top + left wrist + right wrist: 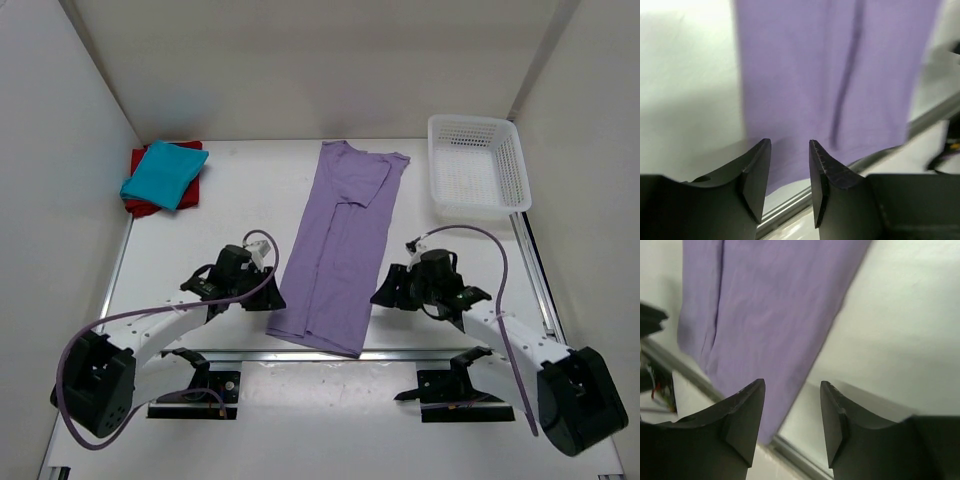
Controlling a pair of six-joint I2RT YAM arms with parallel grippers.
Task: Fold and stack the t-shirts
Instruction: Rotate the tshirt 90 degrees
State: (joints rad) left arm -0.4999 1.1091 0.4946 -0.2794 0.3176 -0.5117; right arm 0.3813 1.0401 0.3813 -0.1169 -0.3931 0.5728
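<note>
The lavender t-shirt (pixel 340 250) lies as a long narrow strip down the middle of the white table (pixel 240 200), with its hem at the near metal rail. In the far left corner, the folded teal t-shirt (pixel 162 173) rests on the dark red t-shirt (pixel 140 208). A white basket (pixel 478 125) stands in the far right corner. White walls (pixel 300 60) enclose the table.

The left gripper (pixel 790 145) is positioned low, just beside the strip's near left edge. The right gripper (pixel 792 386) is just beside its right edge. Both have their jaws spread and hold nothing. Both arms reach forward and angle inward.
</note>
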